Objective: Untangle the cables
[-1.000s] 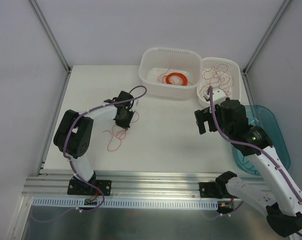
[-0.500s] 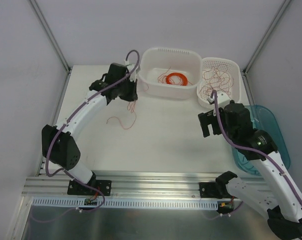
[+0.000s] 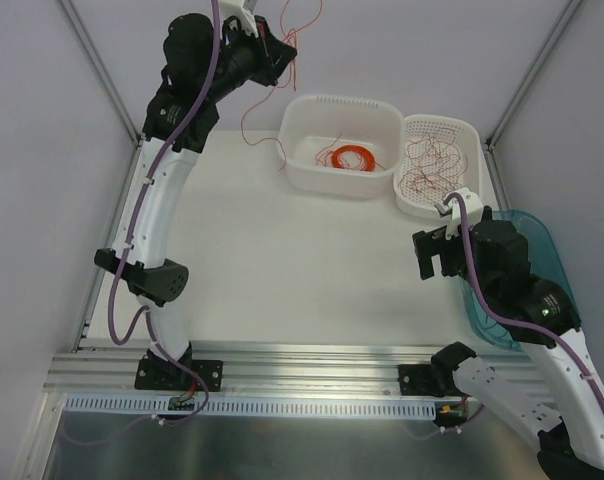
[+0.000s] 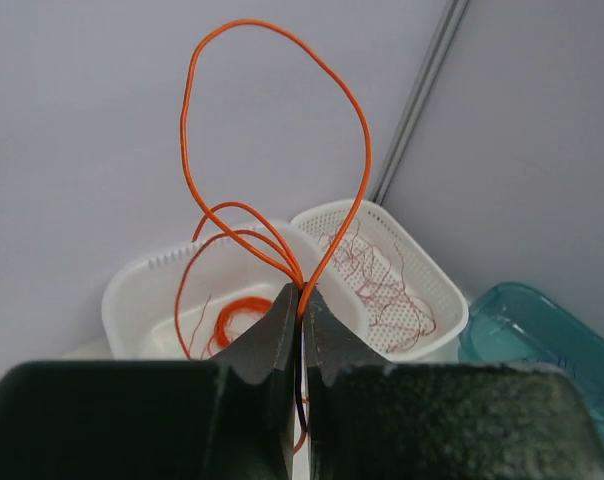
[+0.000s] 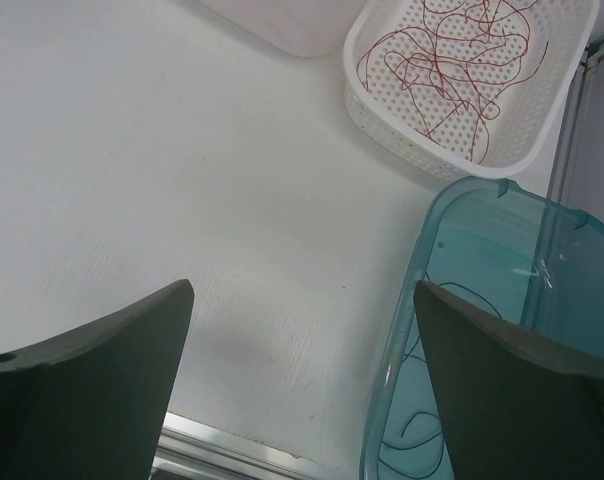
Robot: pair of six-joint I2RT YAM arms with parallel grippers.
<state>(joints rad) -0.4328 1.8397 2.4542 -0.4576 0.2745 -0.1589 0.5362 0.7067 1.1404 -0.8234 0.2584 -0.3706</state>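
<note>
Pinches thin orange wire strands in the tightly closed left gripper high over the table's far-left corner, tails dangling beside the white plastic tub just rightward, while the farther right gripper gapes empty.

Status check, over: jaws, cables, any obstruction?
Left jaws shut on thin orange wire strands, held high. Right jaws open, empty, over white table beside translucent teal tub. Loose end dangles by solid white plastic tub.
</note>
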